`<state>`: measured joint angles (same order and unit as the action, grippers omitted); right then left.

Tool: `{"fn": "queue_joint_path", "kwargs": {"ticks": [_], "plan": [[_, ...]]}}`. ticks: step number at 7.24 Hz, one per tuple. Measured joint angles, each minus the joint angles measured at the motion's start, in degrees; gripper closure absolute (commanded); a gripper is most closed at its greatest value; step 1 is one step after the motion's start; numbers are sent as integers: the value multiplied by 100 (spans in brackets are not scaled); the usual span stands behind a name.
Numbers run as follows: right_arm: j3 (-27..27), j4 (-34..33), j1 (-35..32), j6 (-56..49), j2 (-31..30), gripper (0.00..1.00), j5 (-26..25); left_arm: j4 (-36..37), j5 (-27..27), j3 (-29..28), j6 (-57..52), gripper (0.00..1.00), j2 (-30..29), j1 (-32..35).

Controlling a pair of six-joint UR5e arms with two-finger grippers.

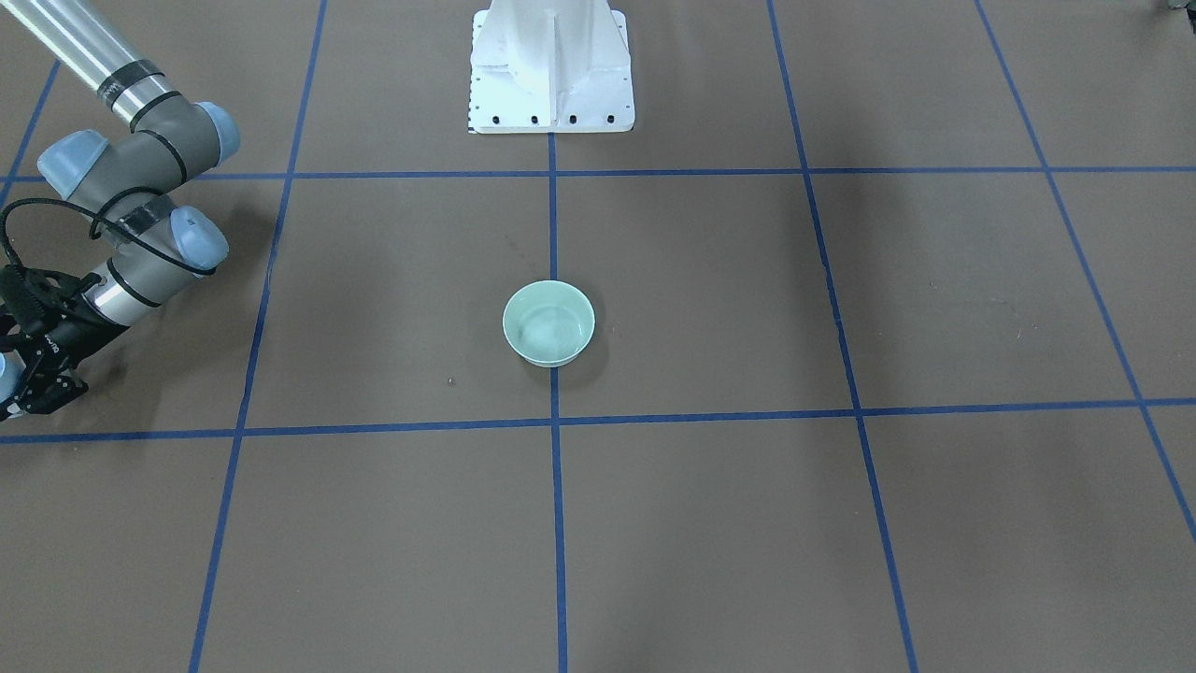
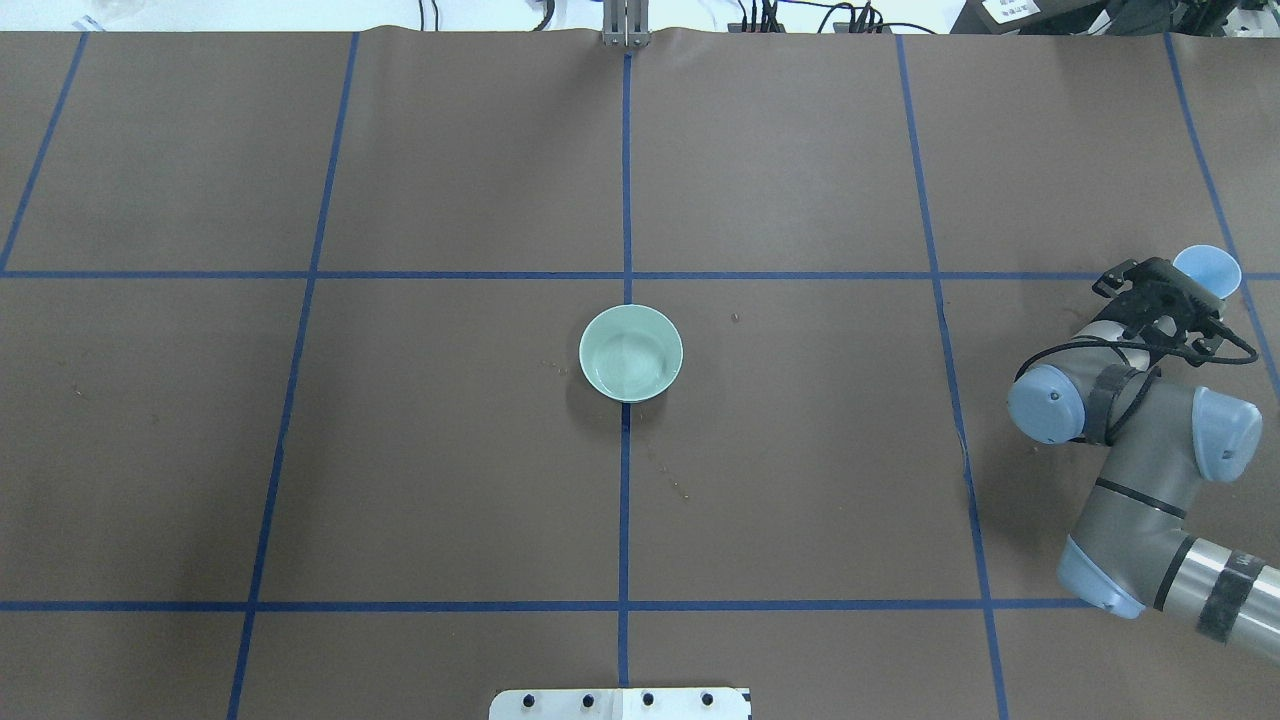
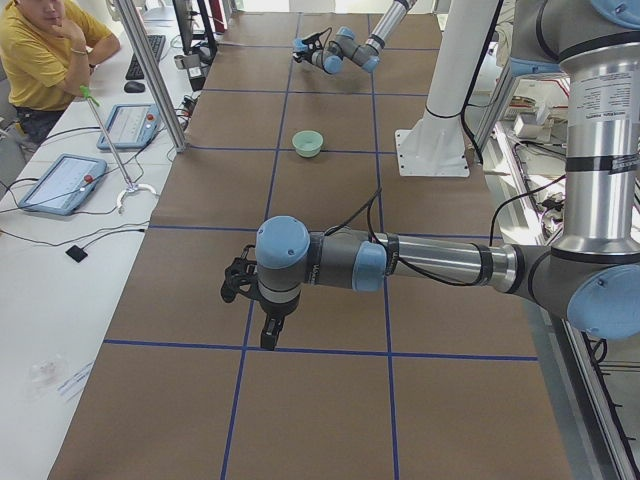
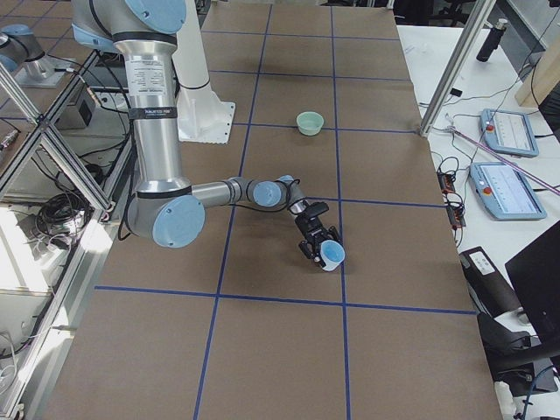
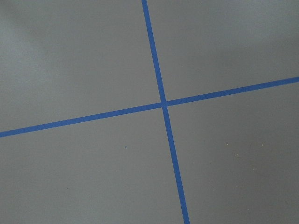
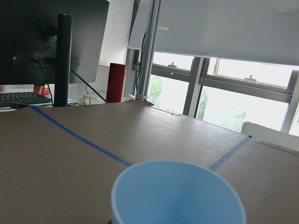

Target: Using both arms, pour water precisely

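Observation:
A pale green bowl (image 1: 549, 322) (image 2: 631, 352) (image 3: 308, 143) (image 4: 310, 122) stands at the table's centre, and a faint sheen on its bottom may be water. My right gripper (image 2: 1192, 288) (image 4: 321, 248) is far to my right, shut on a pale blue cup (image 2: 1207, 269) (image 4: 332, 255) (image 6: 177, 193) held low over the table. I see no water in the cup. My left gripper (image 3: 264, 328) hangs over the table at my far left, fingers pointing down, and I cannot tell whether it is open. The left wrist view shows only brown table and blue tape.
The white pedestal (image 1: 551, 65) (image 2: 620, 703) stands at the table's robot side. A person in a yellow shirt (image 3: 45, 50) sits at a side bench with tablets (image 3: 65, 180) (image 4: 503, 188). Metal frame posts (image 3: 150, 70) (image 4: 455, 70) stand along that table edge.

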<state>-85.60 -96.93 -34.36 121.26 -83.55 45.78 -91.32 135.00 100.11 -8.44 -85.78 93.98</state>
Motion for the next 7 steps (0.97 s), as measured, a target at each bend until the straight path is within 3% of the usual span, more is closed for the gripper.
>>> {"fn": "queue_joint_path", "kwargs": {"ticks": [5, 7], "plan": [[-784, 102, -157, -769, -49, 100, -91, 4, -2, -14, 0, 0, 0, -3], [-994, 1428, -159, -1834, -307, 100, -95, 1, -7, -40, 0, 0, 0, -3]]}}
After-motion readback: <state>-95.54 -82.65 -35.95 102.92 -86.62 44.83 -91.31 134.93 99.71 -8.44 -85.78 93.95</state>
